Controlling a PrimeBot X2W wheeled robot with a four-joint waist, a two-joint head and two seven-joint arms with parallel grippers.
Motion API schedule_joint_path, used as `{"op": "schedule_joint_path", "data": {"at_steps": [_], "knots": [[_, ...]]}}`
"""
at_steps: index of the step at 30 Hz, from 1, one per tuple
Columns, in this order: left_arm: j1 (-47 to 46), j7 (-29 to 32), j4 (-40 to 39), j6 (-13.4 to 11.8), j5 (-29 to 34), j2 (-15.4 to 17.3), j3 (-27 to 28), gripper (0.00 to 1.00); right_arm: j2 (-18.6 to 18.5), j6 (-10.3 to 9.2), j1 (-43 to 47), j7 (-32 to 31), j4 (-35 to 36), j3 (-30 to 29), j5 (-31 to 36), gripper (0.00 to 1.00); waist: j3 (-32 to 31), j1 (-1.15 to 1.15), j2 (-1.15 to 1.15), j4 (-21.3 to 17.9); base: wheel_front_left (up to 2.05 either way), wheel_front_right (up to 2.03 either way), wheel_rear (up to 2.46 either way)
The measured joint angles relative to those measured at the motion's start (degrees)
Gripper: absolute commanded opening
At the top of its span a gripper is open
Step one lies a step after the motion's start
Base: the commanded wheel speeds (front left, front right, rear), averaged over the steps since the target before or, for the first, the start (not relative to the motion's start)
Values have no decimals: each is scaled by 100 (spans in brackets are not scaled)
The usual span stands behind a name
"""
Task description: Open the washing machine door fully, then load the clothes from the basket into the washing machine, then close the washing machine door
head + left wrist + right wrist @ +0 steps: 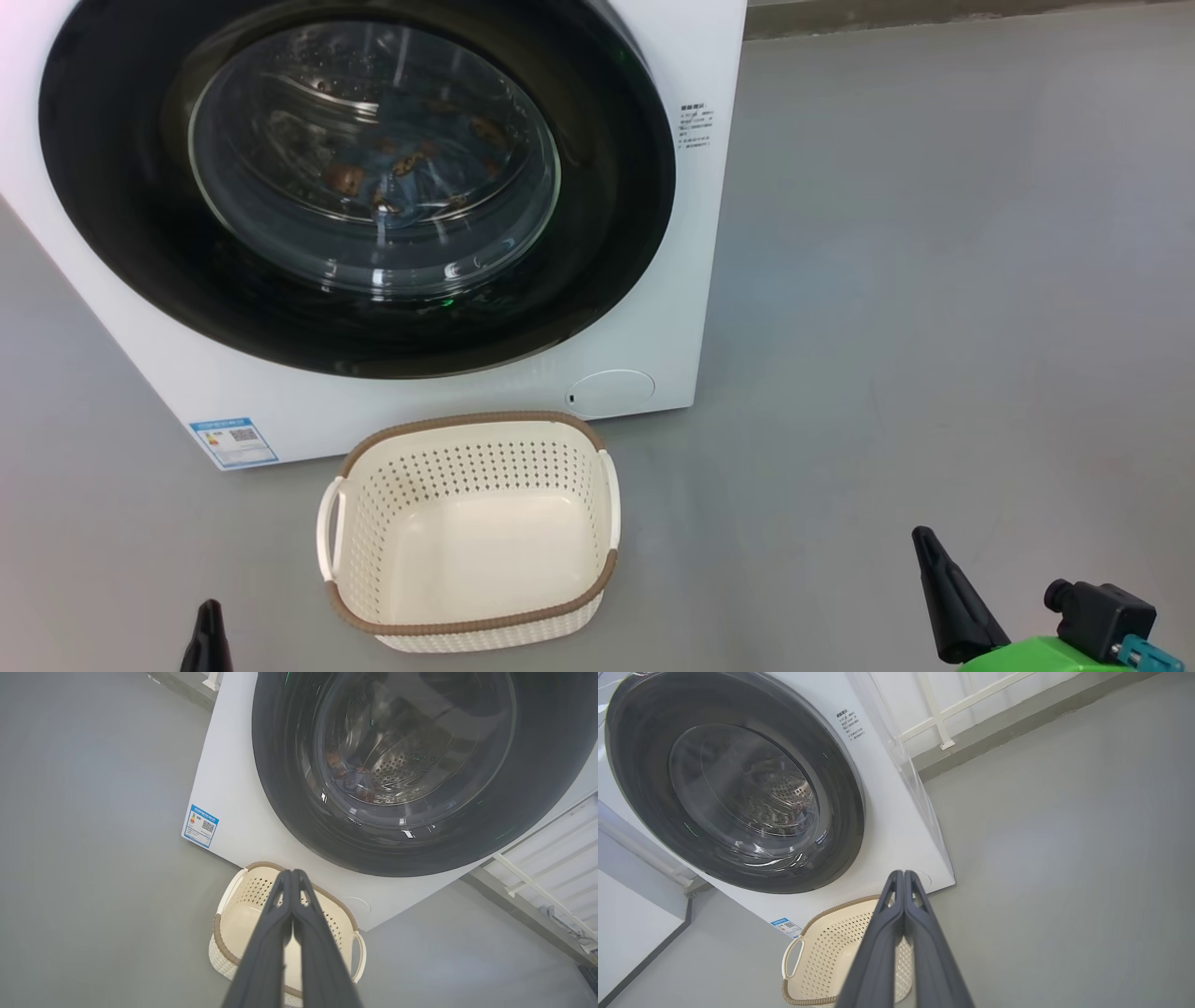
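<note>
Head view: The washing machine (pixel 691 280) stands on the grey floor (pixel 934 280). The washing machine door (pixel 359 177) is shut flush against its front, and blue cloth (pixel 392 168) with brown marks lies behind the glass. The basket (pixel 467 467) sits on the floor just before the machine, below the door and near the round flap (pixel 611 392), its pale bottom bare. The left gripper (pixel 209 644) shows at lower left and the right gripper (pixel 929 551) at lower right, both apart from the basket.

Left wrist view: The fingers (pixel 271 933) are pressed together tip to tip, holding nothing. They cross the basket in this view, and the blue sticker (pixel 202 825) marks the machine's lower corner.

Right wrist view: The fingers (pixel 924 933) are likewise closed and empty, with the basket behind them and the door shut.
</note>
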State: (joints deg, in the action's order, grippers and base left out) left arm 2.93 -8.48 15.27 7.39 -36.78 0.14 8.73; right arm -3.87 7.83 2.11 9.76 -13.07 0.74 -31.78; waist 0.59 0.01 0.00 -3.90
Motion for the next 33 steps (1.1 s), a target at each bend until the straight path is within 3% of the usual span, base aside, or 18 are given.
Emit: {"op": "schedule_joint_path", "data": {"at_steps": [33], "knots": [[-216,527,-1,-5,-1951,49,-123,0,-8,-1,-153,-474,-76,-185,-2221,0,-14,0,0,140,0,0,0]]}}
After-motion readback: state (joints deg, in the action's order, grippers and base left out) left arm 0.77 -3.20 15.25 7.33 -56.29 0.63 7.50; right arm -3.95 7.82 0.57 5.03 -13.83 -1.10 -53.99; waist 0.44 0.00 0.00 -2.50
